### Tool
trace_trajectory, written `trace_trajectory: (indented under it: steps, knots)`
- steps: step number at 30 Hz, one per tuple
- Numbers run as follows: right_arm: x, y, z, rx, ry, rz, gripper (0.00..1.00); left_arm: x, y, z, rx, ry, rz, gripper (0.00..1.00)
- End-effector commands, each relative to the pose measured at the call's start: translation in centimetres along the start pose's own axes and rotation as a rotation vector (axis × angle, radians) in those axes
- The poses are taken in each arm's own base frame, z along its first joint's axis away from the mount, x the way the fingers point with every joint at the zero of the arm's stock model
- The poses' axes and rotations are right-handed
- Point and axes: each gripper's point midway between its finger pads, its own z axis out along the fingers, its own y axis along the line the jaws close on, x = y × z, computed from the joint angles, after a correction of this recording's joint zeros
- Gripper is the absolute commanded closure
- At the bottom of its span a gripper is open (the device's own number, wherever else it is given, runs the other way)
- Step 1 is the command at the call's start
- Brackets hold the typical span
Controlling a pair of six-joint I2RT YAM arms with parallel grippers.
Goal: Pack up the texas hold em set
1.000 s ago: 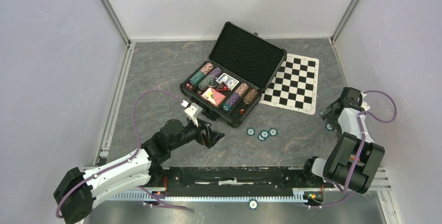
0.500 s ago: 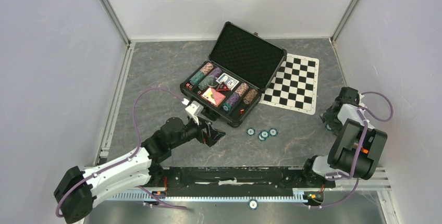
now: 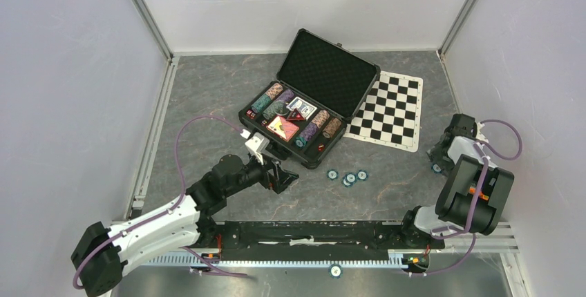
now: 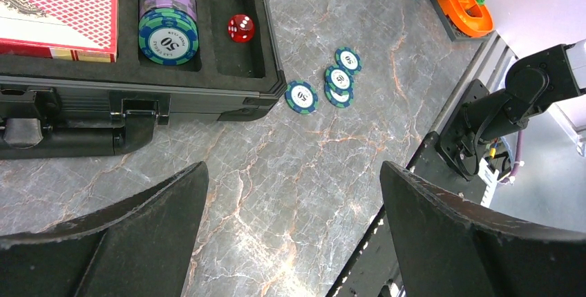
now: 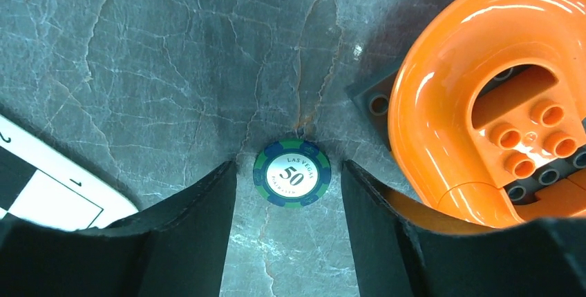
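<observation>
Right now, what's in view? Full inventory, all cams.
Case: one, black, open, centre.
Chip rows: several, teal, pink, purple, brown, in case.
Red deck: one, in case.
Blue deck: one, in case.
Dice: red, in case, count unclear.
Loose chips: four, blue-green, in front of case.
Lone chip: one, blue-green, far right.
Stray chip: one, blue-green, by base rail.
Mat: one, black-and-white chequered, right of case.
Orange piece: one, beside lone chip.
Left gripper: open, near case front.
Right gripper: open, straddling lone chip.
</observation>
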Motion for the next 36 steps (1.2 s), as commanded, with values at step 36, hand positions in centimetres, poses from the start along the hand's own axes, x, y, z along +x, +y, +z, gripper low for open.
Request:
trace_trajectory:
  steps: [36]
  knots:
    - [4.2,-1.0,0.1,0.005,0.077,0.01,0.42,-2.3,-1.6,-0.6,0.069,-0.077,0.046,0.0]
